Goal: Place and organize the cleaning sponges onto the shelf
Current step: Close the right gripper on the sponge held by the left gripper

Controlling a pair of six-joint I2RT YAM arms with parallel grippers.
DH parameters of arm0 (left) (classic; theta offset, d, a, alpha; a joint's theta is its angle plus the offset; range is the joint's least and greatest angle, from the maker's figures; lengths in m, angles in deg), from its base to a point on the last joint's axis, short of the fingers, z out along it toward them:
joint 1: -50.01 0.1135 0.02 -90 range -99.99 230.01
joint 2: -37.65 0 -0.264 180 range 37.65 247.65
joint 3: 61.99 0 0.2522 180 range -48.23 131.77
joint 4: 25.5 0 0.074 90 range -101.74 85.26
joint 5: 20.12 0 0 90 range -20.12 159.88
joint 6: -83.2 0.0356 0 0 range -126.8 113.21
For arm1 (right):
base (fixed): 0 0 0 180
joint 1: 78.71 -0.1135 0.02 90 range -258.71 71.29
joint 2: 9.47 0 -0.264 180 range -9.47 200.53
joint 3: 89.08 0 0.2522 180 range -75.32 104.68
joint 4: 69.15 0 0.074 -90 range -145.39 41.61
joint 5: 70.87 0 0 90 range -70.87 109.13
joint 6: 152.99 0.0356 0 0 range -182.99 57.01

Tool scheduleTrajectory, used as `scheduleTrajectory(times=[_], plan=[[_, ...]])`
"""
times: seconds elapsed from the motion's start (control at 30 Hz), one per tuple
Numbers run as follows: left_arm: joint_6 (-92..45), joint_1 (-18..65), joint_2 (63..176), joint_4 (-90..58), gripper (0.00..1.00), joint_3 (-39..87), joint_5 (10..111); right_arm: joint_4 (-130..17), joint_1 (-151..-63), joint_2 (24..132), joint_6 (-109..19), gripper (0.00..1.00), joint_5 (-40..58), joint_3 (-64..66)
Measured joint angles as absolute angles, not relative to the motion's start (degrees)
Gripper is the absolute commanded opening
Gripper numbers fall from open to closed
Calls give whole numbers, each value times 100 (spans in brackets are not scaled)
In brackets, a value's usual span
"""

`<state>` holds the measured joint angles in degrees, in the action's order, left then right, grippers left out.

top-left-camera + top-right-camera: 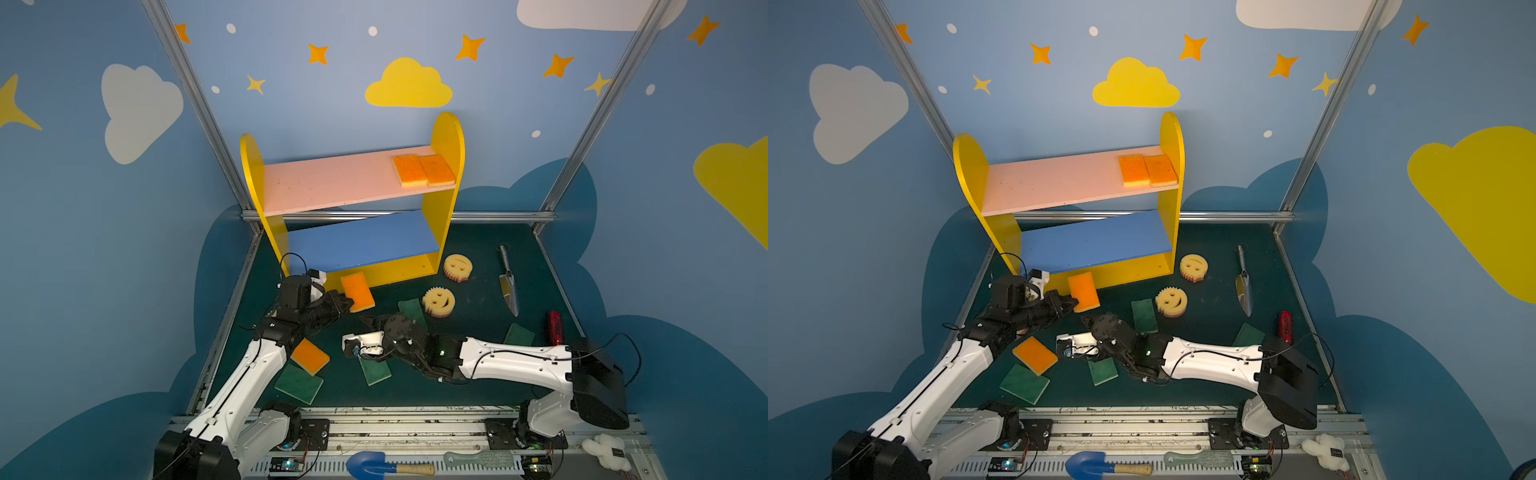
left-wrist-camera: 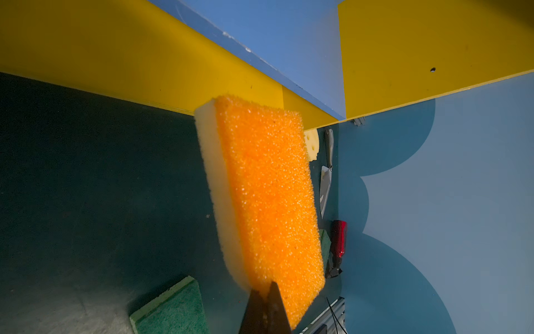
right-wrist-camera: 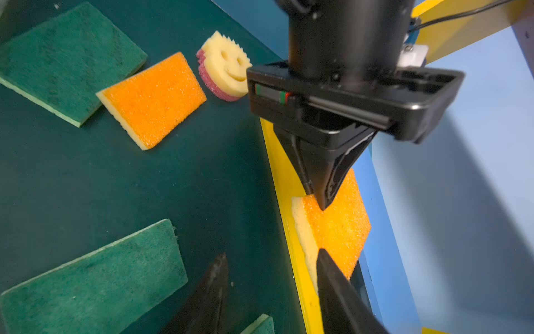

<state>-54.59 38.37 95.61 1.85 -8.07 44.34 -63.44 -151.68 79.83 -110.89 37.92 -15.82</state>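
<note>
Now: left gripper point(image 1: 346, 301) jaws pinch an orange-topped sponge point(image 1: 358, 291) by one end, tilted, just before the shelf point(image 1: 448, 137). Right gripper point(image 3: 271, 254) jaws half apart, empty, close by. Two orange-topped pads point(image 1: 424, 170) lie on the pink board point(image 1: 332, 183).

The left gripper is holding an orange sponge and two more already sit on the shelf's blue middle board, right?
Not quite: both top views show those two orange sponges on the pink upper board, not the blue middle board. The left gripper does hold an orange sponge.
</note>
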Motion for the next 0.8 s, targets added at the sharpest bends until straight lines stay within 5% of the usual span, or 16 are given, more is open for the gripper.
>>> scheduleTrajectory(times=[0.8], plan=[[-5483,4101,9622,106,3,-860,4065,-6593,-15010,9069,-11861,34,5042,-797]])
